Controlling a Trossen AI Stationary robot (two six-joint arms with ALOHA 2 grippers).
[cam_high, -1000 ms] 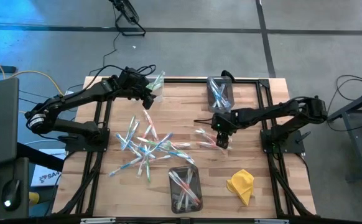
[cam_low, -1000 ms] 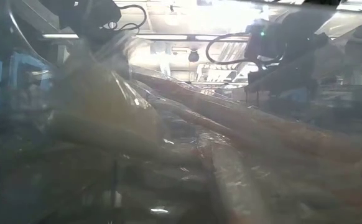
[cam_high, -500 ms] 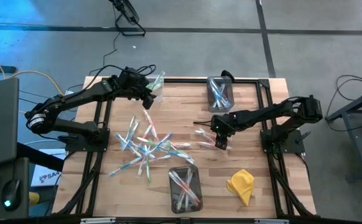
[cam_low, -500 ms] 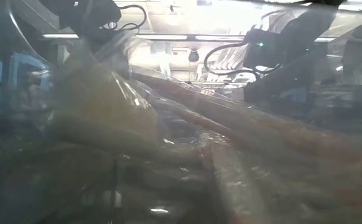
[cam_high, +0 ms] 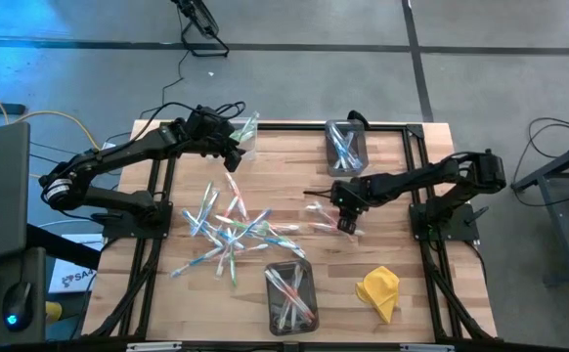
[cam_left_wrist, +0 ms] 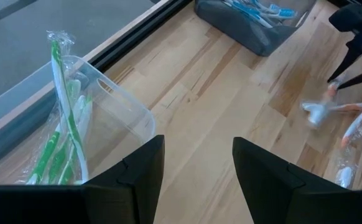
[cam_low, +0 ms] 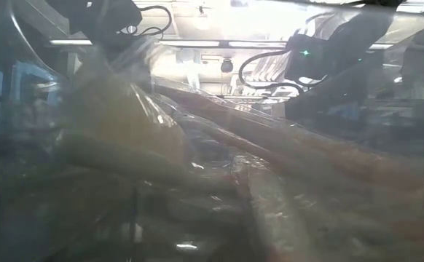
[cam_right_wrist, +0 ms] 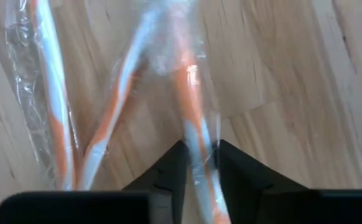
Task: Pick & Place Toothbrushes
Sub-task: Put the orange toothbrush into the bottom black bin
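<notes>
1. Closing the right tool (cam_right_wrist: 199, 163) on a wrapped orange-and-white toothbrush (cam_right_wrist: 193, 118) lying on the desk (cam_high: 402, 244); fingers now pinching the wrapper from both sides, after standing wide apart a moment ago.
2. Sitting low at the right of the desk's middle in the high view, right tool (cam_high: 347, 221) having lowered a little since a second ago, over the small group of orange toothbrushes (cam_high: 324, 217).
3. Resting flat on the wood, that toothbrush, with two more orange ones (cam_right_wrist: 56, 124) just beside it, not lifted yet.
4. Judging from this: grasp just made, so lifting and carrying to a bin comes next, likely the bin at the front edge (cam_high: 290, 293) holding pink-red ones, though that is only a guess.
5. Risking a slip, with the crinkly wrapper between the fingers rather than bare plastic.
6. Waiting at the far left corner, left tool (cam_left_wrist: 196, 171) released and holding nothing, hovering beside the clear bin (cam_left_wrist: 106, 118) with green toothbrushes (cam_left_wrist: 69, 130), unchanged.
7. Lying scattered in the middle-left of the desk, the main pile of toothbrushes (cam_high: 228, 230), with blue ones already in the far bin (cam_high: 345, 145).
8. Lying unused near the front right, a yellow cloth (cam_high: 379, 290).
</notes>
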